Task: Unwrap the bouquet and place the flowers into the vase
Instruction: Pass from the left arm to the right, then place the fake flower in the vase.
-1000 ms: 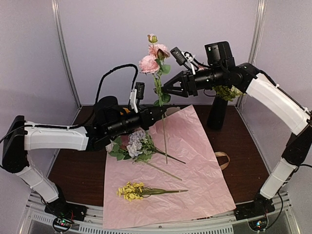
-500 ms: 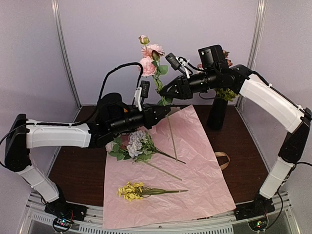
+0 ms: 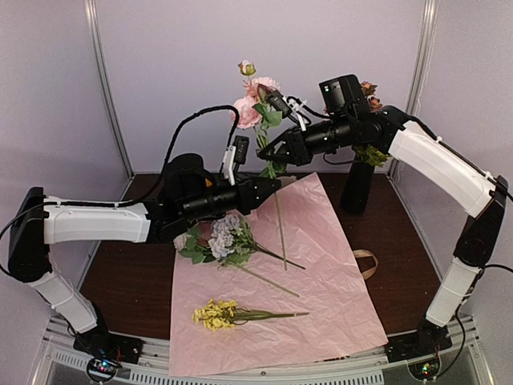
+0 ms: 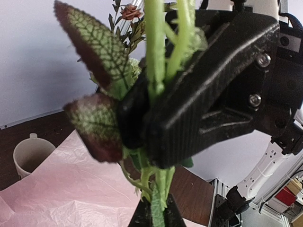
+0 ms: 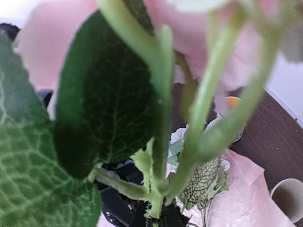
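No legible text or labels anywhere.

Pale lilac walls [image 3: 160, 56] all round, 2 metal uprights [image 3: 110, 88] in the corners, dark brown table [image 3: 120, 277] below, soft even light.

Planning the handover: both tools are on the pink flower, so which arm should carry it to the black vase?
Right. The right tool grips the pink flower above the left tool, and the vase stands on its side, likely an easier reach.
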You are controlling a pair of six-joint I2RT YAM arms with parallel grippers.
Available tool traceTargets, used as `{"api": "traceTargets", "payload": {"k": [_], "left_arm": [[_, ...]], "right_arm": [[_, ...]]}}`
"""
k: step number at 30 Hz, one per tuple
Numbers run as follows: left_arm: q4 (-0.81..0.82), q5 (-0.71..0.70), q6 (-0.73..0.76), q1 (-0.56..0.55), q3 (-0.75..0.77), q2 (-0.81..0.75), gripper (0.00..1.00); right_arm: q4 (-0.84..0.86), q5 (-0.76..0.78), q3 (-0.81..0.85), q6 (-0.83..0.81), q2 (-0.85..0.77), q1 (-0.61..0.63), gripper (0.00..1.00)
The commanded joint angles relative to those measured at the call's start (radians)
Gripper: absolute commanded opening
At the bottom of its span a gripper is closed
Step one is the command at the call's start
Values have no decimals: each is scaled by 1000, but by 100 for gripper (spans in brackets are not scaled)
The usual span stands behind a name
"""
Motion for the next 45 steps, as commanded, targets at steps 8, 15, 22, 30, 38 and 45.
{"api": "traceTargets", "payload": {"k": [8,15,22,30,38,45], "left_arm": [[-122,-124,37,-6,35,-24,45],[-147,-144,59,-6,20,-50,47],[-137,-139,59,-6,35,-28,47],[-137,-116,44,-6,59,-4,48],[-147,-121,21,-6,42,-24,47],[-146,-137,-4,-6,31,-30,47]], "right_arm": [[-9,-84,82,-4,-98,-107,0],[-10,-118,84,-24,-248,-362,0],[-86,-60,95,-140,-348,-576,0],[32,-58,38,-225,-369,-672,0],[123,-137,-38,-361,-352,-694,0],[113,-179,-35,-483,-312,-696,0]]}}
